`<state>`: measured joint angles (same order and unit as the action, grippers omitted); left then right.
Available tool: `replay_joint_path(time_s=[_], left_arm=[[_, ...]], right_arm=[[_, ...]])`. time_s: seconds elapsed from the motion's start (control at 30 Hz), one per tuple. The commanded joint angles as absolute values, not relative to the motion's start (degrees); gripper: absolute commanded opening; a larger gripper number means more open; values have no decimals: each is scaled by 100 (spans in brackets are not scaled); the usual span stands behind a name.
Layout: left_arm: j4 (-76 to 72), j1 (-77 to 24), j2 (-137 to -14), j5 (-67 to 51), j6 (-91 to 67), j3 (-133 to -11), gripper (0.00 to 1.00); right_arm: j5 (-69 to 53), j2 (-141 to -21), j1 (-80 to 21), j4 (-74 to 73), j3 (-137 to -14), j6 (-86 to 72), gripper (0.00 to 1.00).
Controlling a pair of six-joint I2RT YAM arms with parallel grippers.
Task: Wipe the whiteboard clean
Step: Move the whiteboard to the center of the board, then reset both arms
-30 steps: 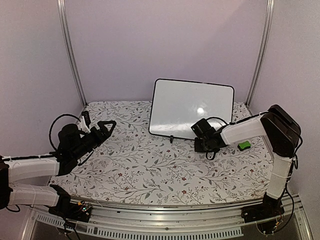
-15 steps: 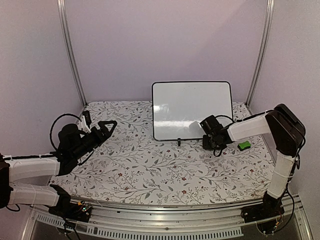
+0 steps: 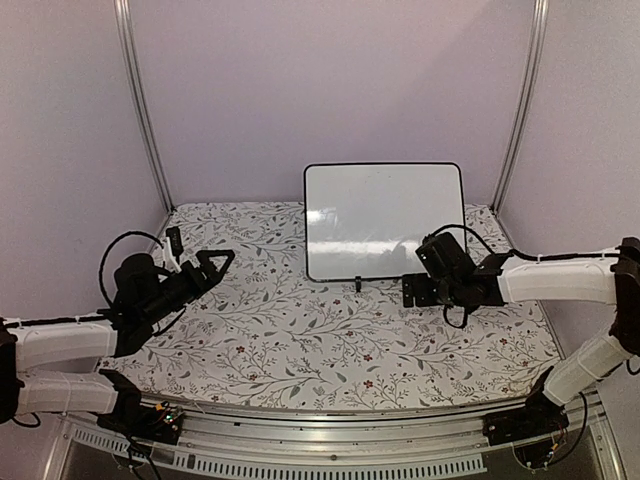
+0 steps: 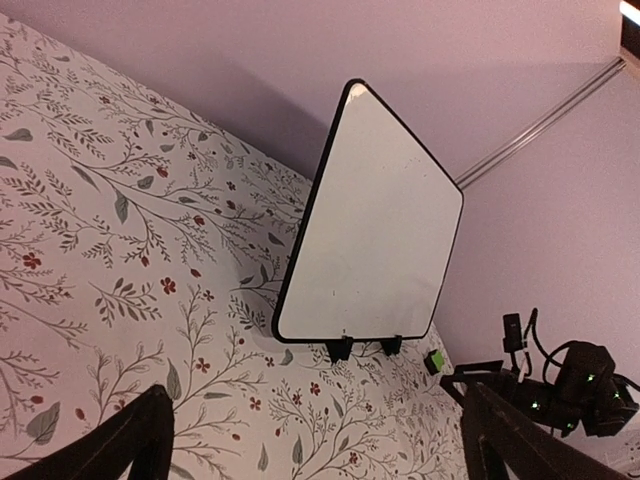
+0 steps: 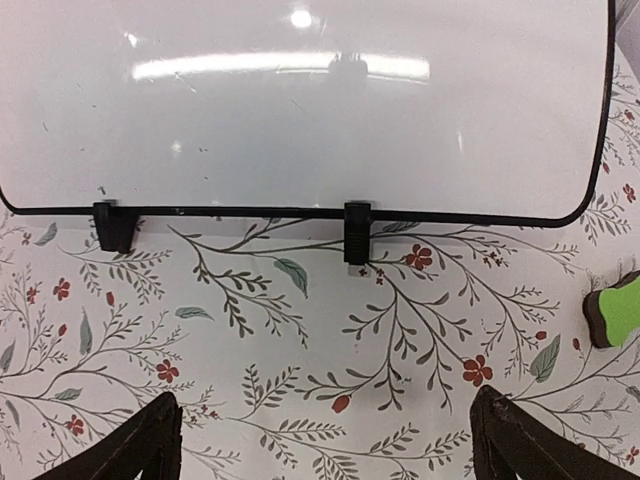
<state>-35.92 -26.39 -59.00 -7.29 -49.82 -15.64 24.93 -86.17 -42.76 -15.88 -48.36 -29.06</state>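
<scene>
The whiteboard [image 3: 385, 220] stands upright on its black clip feet at the back of the table, its face blank apart from faint specks; the left wrist view shows the whiteboard [image 4: 375, 230] at an angle. In the right wrist view the whiteboard [image 5: 300, 100] fills the top. My right gripper [image 3: 412, 290] hovers low just in front of the board's right foot, open and empty, also seen as the right gripper [image 5: 325, 400]. My left gripper [image 3: 215, 262] stands open and empty at the left, far from the board, its own view looking across the cloth to the board.
A small green eraser block [image 5: 618, 310] lies on the flowered tablecloth [image 3: 300, 340] to the right of the board, also visible as the eraser [image 4: 434, 361]. Metal frame posts [image 3: 520, 100] rise at both back corners before the purple wall.
The whiteboard went from tilted to standing upright. My right gripper opened, let go of it and drew back, the arm stretching low. The left gripper barely shifted.
</scene>
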Motion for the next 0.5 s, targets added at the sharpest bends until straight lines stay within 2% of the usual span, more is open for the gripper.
replay_joint_path(time_s=[0.0,0.23,0.47], left_arm=[[-3148,-2624,-5541,-762,-4613,-1500,100],[-2500,-2949,-5430,-434,-4154,-1485,100],[-2216,-3094,-5609,-254,-3987,-1424,100]], right_arm=[[2541,-7359,-4322,-1491,-4231,-2872,99],[2723,-4796,-4316,-1340,-3195,-2516,99],[3059,-3367,-4315,-1931,-3090,-2427,99]])
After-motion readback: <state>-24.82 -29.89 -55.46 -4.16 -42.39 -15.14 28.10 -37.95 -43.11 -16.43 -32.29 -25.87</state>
